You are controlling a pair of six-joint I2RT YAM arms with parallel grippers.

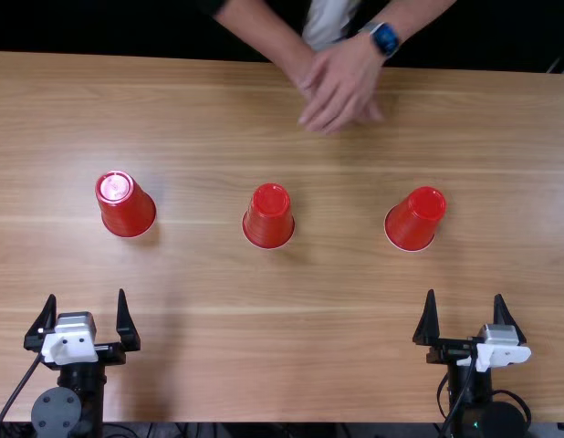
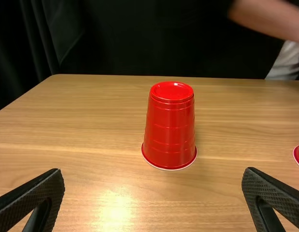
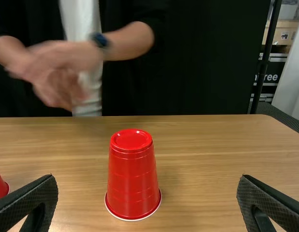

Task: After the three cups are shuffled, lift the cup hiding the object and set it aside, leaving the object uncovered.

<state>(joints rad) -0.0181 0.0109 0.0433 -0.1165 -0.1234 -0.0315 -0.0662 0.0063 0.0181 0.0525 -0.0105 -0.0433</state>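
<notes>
Cups upside down in row: left cup (image 1: pixel 125 205), middle cup (image 1: pixel 268 217), right cup (image 1: pixel 415 219) | left gripper (image 1: pixel 86 298), right gripper (image 1: pixel 464 297) both spread wide, near edge, touching nothing | person's hands (image 1: pixel 341 87) far edge, off cups

- Left gripper (image 1: pixel 86 306): two black pointed fingers (image 1: pixel 122 310), white block (image 1: pixel 70 339) behind them, thin black cable (image 1: pixel 17 388).
- Right gripper (image 1: pixel 464 306): same black-and-white build.
- Person's hand (image 1: pixel 341 87): blue-faced wristwatch (image 1: pixel 385 38), dark strap.

Probably a lab: black curtain (image 2: pixel 43 38) behind the wooden table (image 1: pixel 282 301), boxes (image 3: pixel 288 29) beyond.
</notes>
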